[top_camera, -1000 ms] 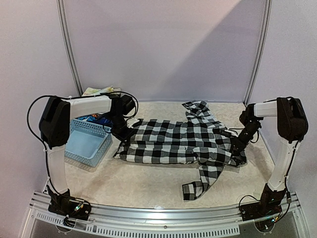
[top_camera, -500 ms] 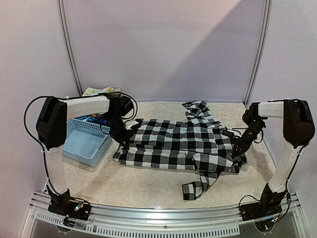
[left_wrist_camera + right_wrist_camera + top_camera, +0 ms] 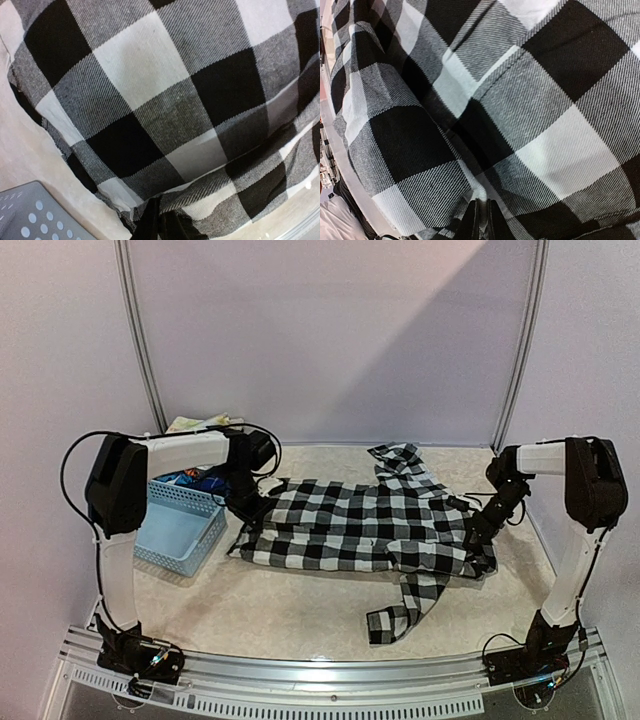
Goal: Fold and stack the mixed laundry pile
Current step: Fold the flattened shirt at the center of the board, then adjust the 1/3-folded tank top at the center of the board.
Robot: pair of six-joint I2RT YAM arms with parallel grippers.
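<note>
Pinching the black-and-white checked long-sleeved shirt [image 3: 360, 530] at opposite ends: left gripper [image 3: 250, 508] clamped on its left edge, right gripper [image 3: 478, 532] clamped on its right edge. Judgement: carry both ends level and at equal pace, cloth taut, so the fold lands square. Shirt lies mid-table, body doubled lengthwise, one sleeve trailing near, one far.

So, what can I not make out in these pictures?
- Left fingers: left wrist view, cut off by the bottom edge; the checked shirt covers the rest.
- Right fingers: right wrist view, the same.
- Clothes behind the basket: top view, mostly behind the left arm, too small to name.
</note>
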